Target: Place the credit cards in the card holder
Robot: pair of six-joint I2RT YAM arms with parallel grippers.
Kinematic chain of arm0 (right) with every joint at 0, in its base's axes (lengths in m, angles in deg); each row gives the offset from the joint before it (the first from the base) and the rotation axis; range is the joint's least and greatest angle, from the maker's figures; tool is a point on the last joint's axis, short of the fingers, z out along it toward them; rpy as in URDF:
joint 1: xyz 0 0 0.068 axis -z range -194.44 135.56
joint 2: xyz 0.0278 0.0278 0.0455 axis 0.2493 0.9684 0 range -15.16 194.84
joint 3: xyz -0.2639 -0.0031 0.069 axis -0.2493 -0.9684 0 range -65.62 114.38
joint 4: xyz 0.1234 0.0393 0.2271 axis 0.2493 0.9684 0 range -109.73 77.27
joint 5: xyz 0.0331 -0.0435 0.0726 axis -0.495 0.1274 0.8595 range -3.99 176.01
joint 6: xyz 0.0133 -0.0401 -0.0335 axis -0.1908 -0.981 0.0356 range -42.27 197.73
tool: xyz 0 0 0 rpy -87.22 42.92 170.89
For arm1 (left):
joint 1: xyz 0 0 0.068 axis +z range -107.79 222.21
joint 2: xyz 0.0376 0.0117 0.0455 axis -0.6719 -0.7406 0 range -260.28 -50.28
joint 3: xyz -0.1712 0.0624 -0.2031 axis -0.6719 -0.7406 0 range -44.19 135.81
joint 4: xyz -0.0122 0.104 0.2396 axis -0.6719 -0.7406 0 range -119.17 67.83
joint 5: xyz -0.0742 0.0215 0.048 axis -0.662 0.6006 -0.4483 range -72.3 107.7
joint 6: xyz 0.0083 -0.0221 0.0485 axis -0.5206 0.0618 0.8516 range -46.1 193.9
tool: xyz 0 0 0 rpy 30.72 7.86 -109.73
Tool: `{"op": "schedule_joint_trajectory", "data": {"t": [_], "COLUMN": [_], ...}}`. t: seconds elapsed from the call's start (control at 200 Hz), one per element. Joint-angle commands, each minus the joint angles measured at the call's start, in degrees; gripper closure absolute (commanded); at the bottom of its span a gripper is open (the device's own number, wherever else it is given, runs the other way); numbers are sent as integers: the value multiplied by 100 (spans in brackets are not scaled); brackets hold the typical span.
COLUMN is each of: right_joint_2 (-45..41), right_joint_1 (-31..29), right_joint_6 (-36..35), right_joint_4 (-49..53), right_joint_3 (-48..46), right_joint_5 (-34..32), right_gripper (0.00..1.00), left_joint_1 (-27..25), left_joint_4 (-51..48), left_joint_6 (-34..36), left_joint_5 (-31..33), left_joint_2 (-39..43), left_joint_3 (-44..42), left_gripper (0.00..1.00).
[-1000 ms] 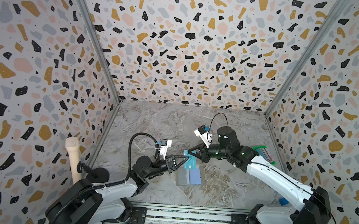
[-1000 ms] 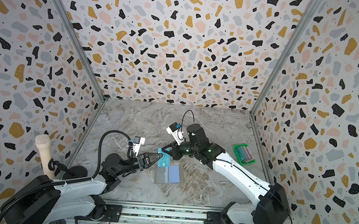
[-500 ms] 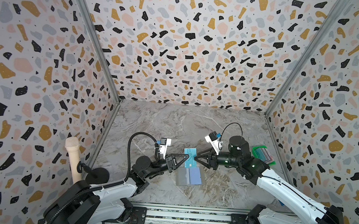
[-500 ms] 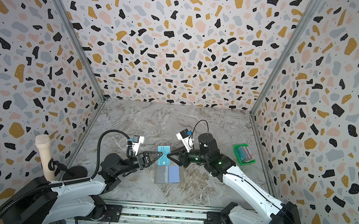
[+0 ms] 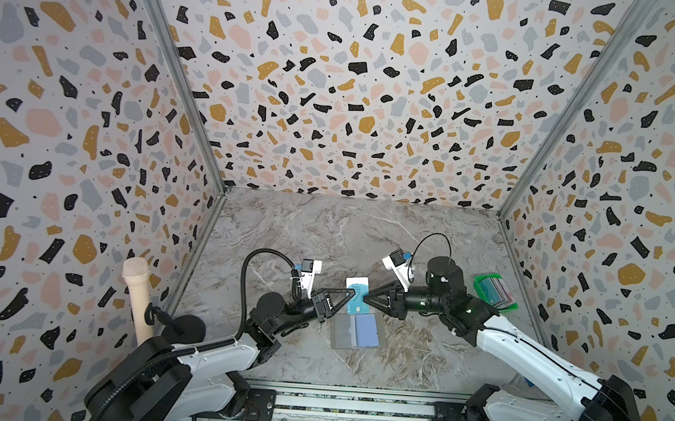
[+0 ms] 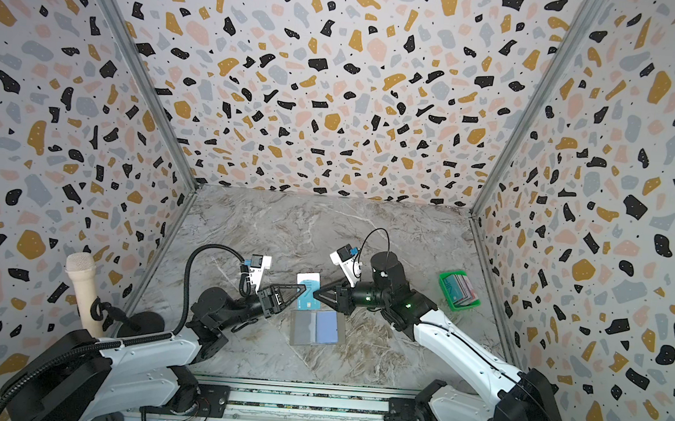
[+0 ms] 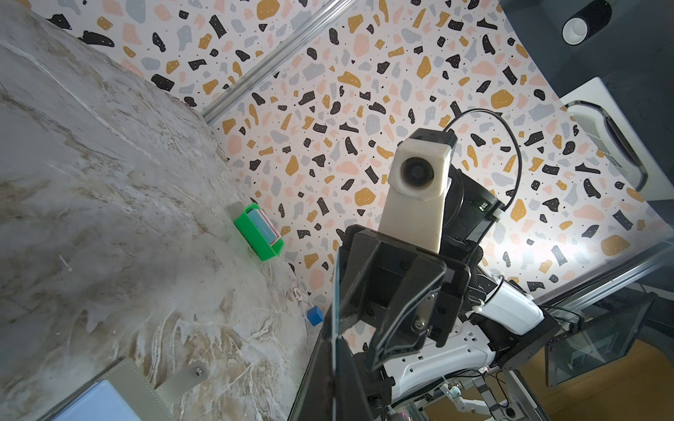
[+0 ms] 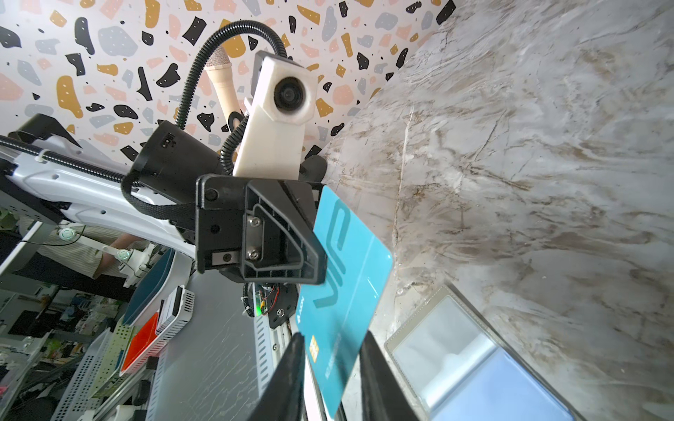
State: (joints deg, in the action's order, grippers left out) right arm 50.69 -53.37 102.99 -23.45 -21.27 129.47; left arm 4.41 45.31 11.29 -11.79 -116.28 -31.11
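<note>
Teal card point(image 5: 356, 305), chip and "VIP" lettering on its face, held off the table between the two grippers, just past the far edge of the card holder. Left gripper point(image 5: 352, 291): fingers together, clamped on that card from the left, the card seen edge-on from the left wrist. Right gripper point(image 5: 365, 298): fingers point(image 8: 290, 371) apart, one on either side of the card's end; contact with it not clear. Card holder point(image 5: 340, 331): lying open and flat near the middle front of the table, grey, clear pocket over grey in the left half, light blue card point(image 5: 368, 331) in the right half, snap tab point(image 7: 196, 371) spread flat beside it. Remaining cards point(image 5: 496, 293): stacked, leaning in a green tray point(image 5: 481, 280) close to the right wall. Small blue block point(image 7: 314, 314) near the same wall. Table point(image 5: 326, 227): grey marble pattern, white and brown veining. Walls point(image 5: 360, 76): three sides, pale terrazzo print with black, ochre, pink and grey flecks, joined by metal corner posts point(image 5: 181, 68). Cream microphone point(image 5: 137, 285) on a black stand at the front left corner. Metal rail point(image 5: 352, 400) along the front, carrying both arm bases.
</note>
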Motion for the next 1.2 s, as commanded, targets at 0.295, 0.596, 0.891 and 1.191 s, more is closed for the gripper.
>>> {"op": "schedule_joint_trajectory", "data": {"t": [0.295, 0.596, 0.891, 1.191], "right_joint_2": [192, -251, 111, 876], "right_joint_1": [0, 56, -422, -649], "right_joint_6": [476, 526, 1483, 1819], "right_joint_4": [-869, -457, -1498, -1837], "right_joint_3": [-102, -325, -1363, -1541], "right_joint_5": [387, -440, -1810, -2409], "right_gripper": [88, 100, 100, 100], "left_joint_1": [-69, 138, 252, -42], "left_joint_4": [263, -633, -3482, -3321], "left_joint_6": [21, 58, 1154, 1330], "left_joint_5": [-39, 578, 1429, 1500], "left_joint_2": [-88, 327, 649, -242], "left_joint_3": [63, -173, -265, -288], "left_gripper": [100, 70, 69, 87]}}
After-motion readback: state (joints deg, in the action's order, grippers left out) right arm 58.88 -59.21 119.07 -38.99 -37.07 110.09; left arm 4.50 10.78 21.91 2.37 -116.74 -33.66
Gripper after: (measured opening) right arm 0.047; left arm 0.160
